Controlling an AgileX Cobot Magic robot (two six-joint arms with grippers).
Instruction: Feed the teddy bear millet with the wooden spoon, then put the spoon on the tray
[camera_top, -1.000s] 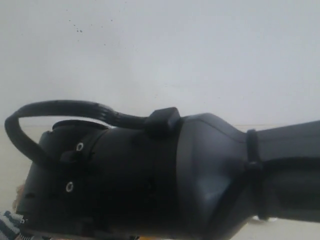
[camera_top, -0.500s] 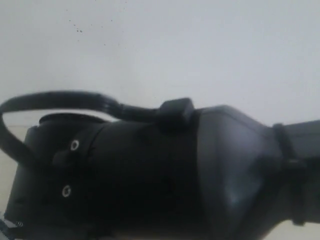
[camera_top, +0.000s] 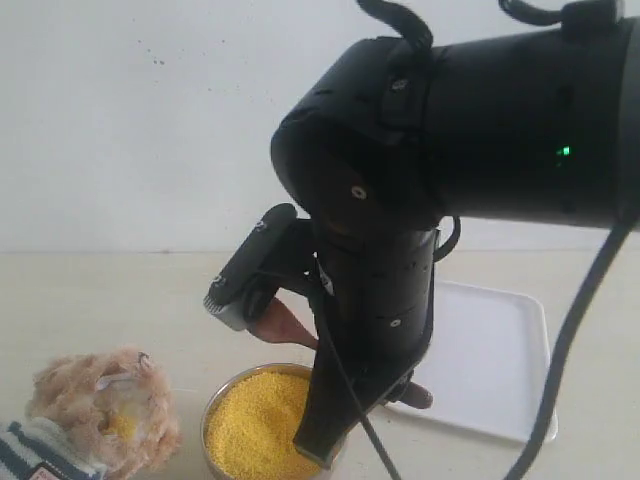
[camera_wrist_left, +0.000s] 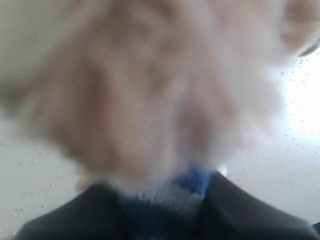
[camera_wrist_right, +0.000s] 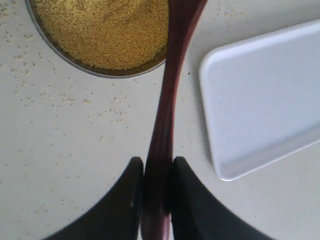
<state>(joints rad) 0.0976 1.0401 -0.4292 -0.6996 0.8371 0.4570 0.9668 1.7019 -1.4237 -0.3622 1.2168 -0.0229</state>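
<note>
- Change first: a second ago the right arm filled the exterior view and hid the scene; it has since swung up and back, so the bear (camera_top: 100, 405), bowl (camera_top: 207, 425) and tray (camera_top: 490, 350) show on the surface (camera_top: 100, 300)
- Right hand (camera_wrist_right: 156, 162) is clamped on the spoon (camera_wrist_right: 167, 100) low on its handle; the handle runs out between bowl and tray, and the scoop end sits at the bowl's rim, cut off by the frame, so I cannot tell if it carries grain
- Millet (camera_top: 260, 410) still mounds the bowl; loose grains lie around it on the surface
- Left hand (camera_wrist_left: 162, 200) has a dark finger on each side of the bear's striped shirt and looks closed on it; the head blurs most of that view
- Bear lies left of the bowl; a yellow patch on its muzzle suggests some feeding is done
- Tray is bare, just right of the bowl; the spoon is not on it, so that step remains
</note>
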